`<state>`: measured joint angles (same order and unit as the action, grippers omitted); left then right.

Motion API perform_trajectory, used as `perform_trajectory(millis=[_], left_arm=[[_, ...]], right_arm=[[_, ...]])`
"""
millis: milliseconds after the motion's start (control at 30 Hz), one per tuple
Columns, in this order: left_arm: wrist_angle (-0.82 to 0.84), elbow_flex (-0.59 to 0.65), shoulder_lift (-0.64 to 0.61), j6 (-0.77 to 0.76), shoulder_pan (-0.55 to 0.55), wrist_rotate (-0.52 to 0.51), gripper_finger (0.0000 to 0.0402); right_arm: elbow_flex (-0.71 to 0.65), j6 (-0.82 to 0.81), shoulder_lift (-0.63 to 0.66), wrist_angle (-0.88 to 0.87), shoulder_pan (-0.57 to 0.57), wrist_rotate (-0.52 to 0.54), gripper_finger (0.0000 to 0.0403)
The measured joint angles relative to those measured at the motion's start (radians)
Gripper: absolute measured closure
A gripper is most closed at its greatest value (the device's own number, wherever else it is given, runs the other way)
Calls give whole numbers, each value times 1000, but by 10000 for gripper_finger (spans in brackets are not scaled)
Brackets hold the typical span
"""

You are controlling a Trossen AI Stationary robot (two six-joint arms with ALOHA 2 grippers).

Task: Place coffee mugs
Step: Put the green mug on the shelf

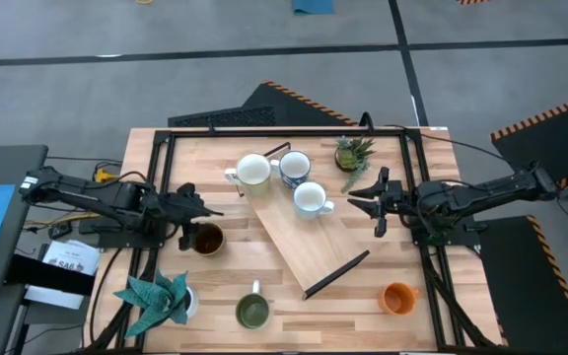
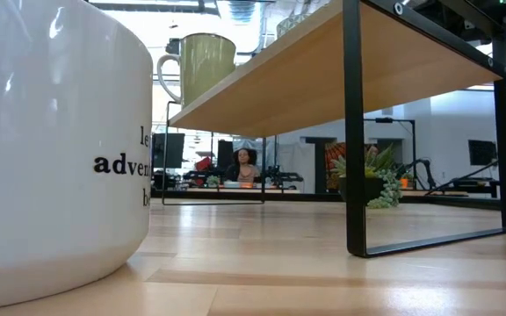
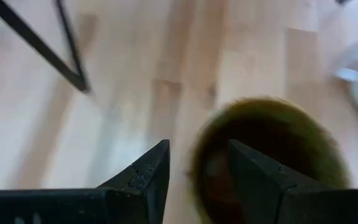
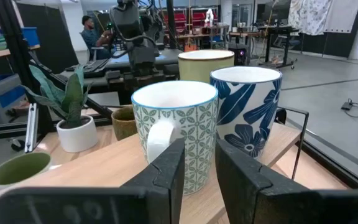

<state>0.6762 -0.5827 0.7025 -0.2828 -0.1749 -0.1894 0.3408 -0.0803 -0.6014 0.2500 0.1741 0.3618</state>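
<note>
High view. A pale wood table (image 1: 215,286) framed by black rails stands on a grey floor (image 1: 215,84) crossed by dark lines. A raised wooden shelf (image 1: 304,242) runs diagonally across the table centre. On the shelf's 12 o'clock end stand three mugs: cream mug (image 1: 252,171), blue-flowered mug (image 1: 295,165) and leaf-patterned mug (image 1: 310,198). The brown mug (image 1: 207,239) sits at 9 o'clock, the green mug (image 1: 252,312) at 6 o'clock, the orange mug (image 1: 398,297) at 4 o'clock. A spiky potted plant (image 1: 353,153) occupies 1 o'clock; a teal paper plant (image 1: 156,299) occupies 7 o'clock. The left gripper (image 1: 191,215) hangs just beside the brown mug; the right gripper (image 1: 370,202) points at the leaf-patterned mug, fingers parted.

Low view. A white mug with black lettering fills 9 o'clock; the shelf spans overhead. A seated person (image 2: 244,167) shows in the room behind.

Left wrist view. Fingers (image 3: 148,180) narrowly apart, one over the brown mug's rim, holding nothing.

Right wrist view. Fingers (image 4: 166,171) narrowly apart before the leaf-patterned mug's handle. Another person (image 4: 92,34) sits beyond.
</note>
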Motion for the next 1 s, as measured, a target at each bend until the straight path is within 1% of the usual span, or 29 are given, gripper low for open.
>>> perform_trajectory(millis=[67,167,300,500,633,733,833,900,1000], left_arm=[[11,0,6,-38,-1,28,258],[55,0,26,-88,-1,0,258],[78,0,72,-105,-1,-16,258],[75,0,176,-140,-1,56,258],[64,0,234,-149,-1,74,258],[62,0,252,-148,-1,80,261],[82,-17,253,-166,0,77,284],[95,-47,252,-200,0,77,315],[116,-108,253,-233,0,76,374]], right_arm=[[0,-1,0,-7,0,0,286],[0,-8,0,-8,0,1,286],[0,-18,0,-10,0,3,286],[0,-17,0,-10,0,3,286],[0,-17,0,-10,0,3,286],[0,-17,0,-9,0,3,286],[0,-17,0,-9,0,3,286],[0,-17,0,-10,0,3,286],[0,-17,0,-10,0,3,286]])
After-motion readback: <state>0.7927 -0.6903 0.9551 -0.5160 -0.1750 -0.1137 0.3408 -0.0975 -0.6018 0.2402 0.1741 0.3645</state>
